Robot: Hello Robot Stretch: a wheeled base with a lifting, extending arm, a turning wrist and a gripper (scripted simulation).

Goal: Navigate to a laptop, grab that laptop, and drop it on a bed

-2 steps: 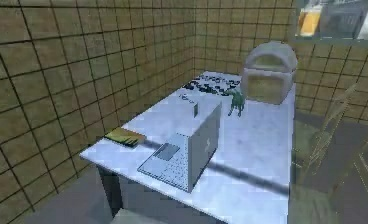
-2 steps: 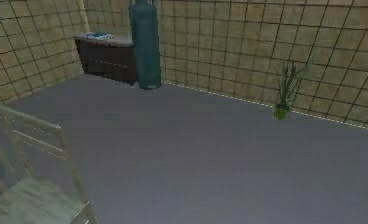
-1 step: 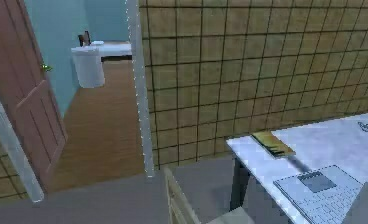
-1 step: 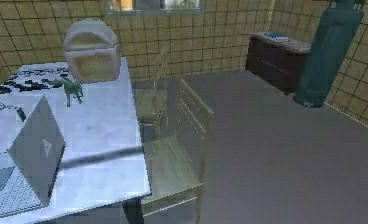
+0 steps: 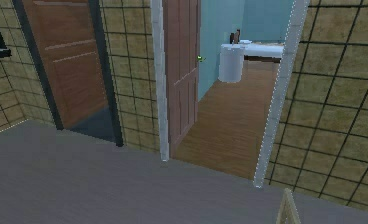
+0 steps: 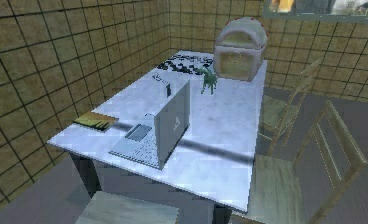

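laptop (image 6: 160,128): arm side view, sitting open on the pale table (image 6: 227,130) near its closer end, flat brown thing (image 6: 95,121) just beside it
far end of table: little green figurine (image 6: 208,82), domed box (image 6: 239,48) behind it
chairs (image 6: 284,105): wooden, along the table's right side
forward view: open doorway (image 5: 232,110) past a wooden door (image 5: 182,70). Teal room beyond, with a white round thing (image 5: 230,65)
claw: honestly can't tell its state

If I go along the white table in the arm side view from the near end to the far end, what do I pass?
First the open grey laptop, then the small green animal figurine, then the tan box with a rounded lid.
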